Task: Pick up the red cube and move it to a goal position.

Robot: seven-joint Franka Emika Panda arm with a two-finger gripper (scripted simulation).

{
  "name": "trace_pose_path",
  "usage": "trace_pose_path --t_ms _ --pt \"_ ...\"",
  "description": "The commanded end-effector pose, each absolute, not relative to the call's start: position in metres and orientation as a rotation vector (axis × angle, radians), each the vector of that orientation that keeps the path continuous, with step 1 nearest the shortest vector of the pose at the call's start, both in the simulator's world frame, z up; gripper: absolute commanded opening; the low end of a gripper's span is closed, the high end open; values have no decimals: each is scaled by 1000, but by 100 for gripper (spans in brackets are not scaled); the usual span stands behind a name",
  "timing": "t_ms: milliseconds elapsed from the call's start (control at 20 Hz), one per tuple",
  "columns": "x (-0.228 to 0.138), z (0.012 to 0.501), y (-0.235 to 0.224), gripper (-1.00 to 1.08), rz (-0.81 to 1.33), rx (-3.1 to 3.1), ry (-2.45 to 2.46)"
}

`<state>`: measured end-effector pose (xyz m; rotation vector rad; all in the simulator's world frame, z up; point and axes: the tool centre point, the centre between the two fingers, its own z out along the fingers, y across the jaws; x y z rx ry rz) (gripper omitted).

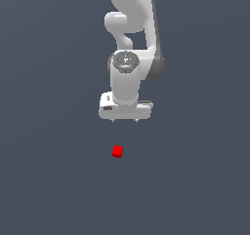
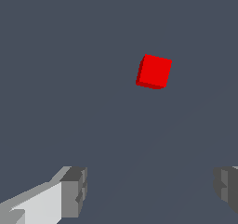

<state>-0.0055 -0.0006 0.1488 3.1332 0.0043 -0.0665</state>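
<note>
The red cube (image 1: 117,151) lies alone on the dark grey surface. It is small and bright red, slightly rotated. My white gripper (image 1: 125,121) hangs above and behind it, apart from it, with only its short fingertips showing below the hand. In the wrist view the cube (image 2: 154,72) sits ahead of the gripper (image 2: 151,190), a little off its centre line. The two grey fingertips (image 2: 75,190) stand wide apart with nothing between them, so the gripper is open and empty.
The flat dark grey surface (image 1: 49,180) fills both views. The white arm (image 1: 129,29) rises behind the gripper in the exterior view. No other objects show.
</note>
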Motion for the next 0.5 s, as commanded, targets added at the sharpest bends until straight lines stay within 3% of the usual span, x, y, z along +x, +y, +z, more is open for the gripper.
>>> trace_pose_path --t_ms 0,450 --pt "-6 149 -1 100 -67 3133 4" --pt "5 133 -4 100 -59 3134 -37"
